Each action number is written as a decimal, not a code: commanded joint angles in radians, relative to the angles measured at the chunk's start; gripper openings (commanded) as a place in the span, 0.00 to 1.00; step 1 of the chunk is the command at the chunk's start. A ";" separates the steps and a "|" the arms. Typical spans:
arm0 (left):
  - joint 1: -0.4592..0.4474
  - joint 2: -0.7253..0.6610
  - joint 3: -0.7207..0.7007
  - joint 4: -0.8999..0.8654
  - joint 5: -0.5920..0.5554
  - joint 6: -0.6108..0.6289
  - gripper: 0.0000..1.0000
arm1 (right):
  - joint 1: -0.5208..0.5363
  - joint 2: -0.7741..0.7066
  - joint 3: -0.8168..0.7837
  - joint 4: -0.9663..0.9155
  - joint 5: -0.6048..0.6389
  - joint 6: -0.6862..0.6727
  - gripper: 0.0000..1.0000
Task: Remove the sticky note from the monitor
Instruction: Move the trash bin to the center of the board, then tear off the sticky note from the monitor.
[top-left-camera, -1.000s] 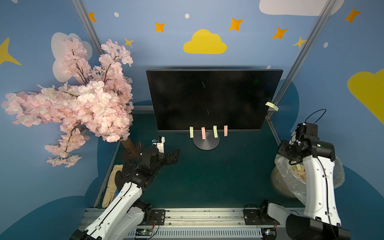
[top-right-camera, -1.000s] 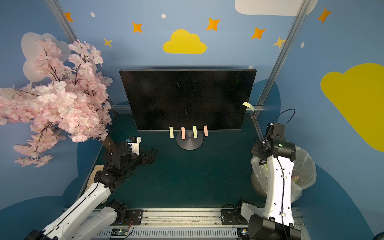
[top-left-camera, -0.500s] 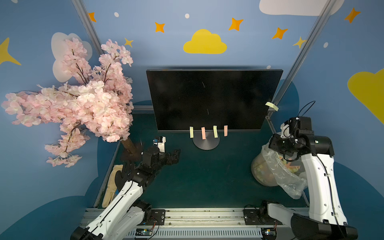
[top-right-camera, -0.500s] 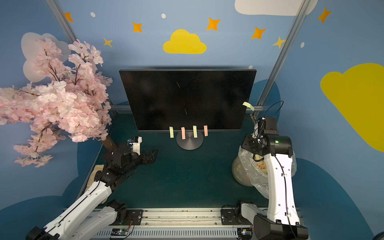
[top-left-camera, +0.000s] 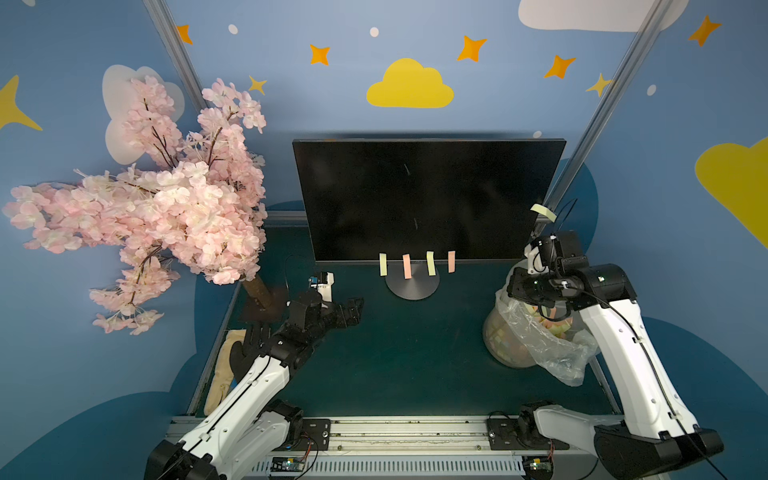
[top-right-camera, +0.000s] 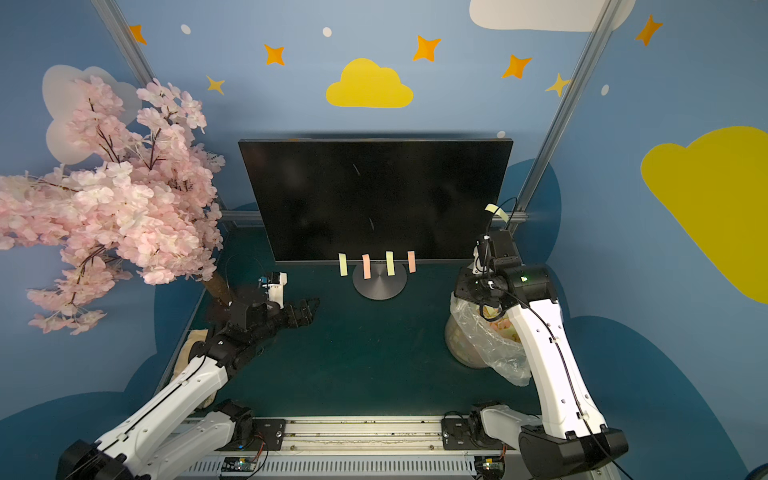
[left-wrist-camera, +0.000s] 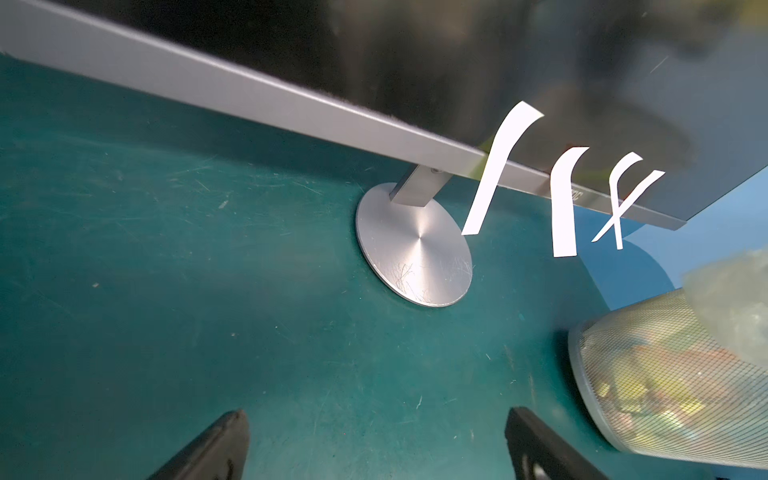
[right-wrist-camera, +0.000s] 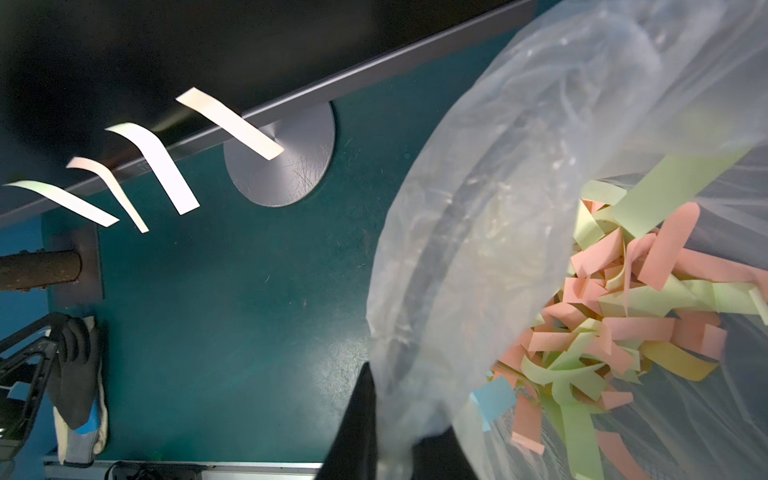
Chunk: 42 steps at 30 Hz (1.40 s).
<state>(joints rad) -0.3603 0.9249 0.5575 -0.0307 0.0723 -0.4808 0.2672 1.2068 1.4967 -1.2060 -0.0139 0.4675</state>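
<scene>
Monitor (top-left-camera: 424, 199) stands far centre on the mat (top-left-camera: 415, 361); four sticky notes (top-left-camera: 406, 266) hang from its lower edge. Open mat separates the left gripper (top-left-camera: 352, 312), jaws spread and empty, from the right gripper (right-wrist-camera: 399, 415), clamped on the plastic liner (right-wrist-camera: 478, 208). The right wrist view shows paper strips (right-wrist-camera: 602, 324) heaped inside; only top views show a pale note (top-left-camera: 543, 211) at the monitor's right edge.

Both top views look down from high over the near edge at the monitor (top-left-camera: 428, 199). The wrist cameras sit low and close — both show its round base (left-wrist-camera: 413, 255).
</scene>
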 joint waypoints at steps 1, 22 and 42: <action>-0.002 0.034 0.027 0.059 0.049 -0.055 1.00 | 0.041 0.003 -0.002 0.078 -0.046 0.075 0.19; -0.011 0.259 0.018 0.521 0.211 -0.389 1.00 | 0.073 -0.102 0.035 0.357 -0.239 0.046 0.60; -0.011 0.636 0.108 0.945 0.313 -0.540 0.63 | 0.121 -0.220 -0.127 0.452 -0.276 0.048 0.59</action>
<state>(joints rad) -0.3717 1.5463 0.6346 0.8547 0.3717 -1.0164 0.3817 0.9962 1.3800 -0.7841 -0.2893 0.5194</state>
